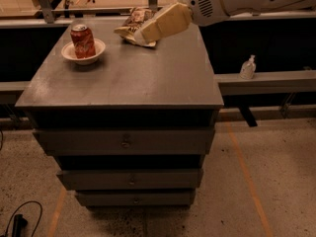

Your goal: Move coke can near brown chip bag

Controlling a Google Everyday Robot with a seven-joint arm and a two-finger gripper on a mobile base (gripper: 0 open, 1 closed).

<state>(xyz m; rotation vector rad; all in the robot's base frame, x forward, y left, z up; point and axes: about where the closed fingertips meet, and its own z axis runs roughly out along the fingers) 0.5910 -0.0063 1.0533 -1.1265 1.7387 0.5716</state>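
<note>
The red coke can (82, 40) stands upright inside a pale shallow bowl (83, 54) at the back left of the grey cabinet top (128, 78). The brown chip bag (132, 24) lies flat at the back middle, partly hidden by the gripper. My gripper (144, 34) reaches in from the upper right on a white arm (227, 1); its cream fingers hang over the right part of the bag, well to the right of the can.
The cabinet has several drawers (126, 141) below its top. A small white bottle (247, 67) stands on a ledge to the right. A wooden bench with clutter runs behind. A black cable (17, 221) lies on the floor at lower left.
</note>
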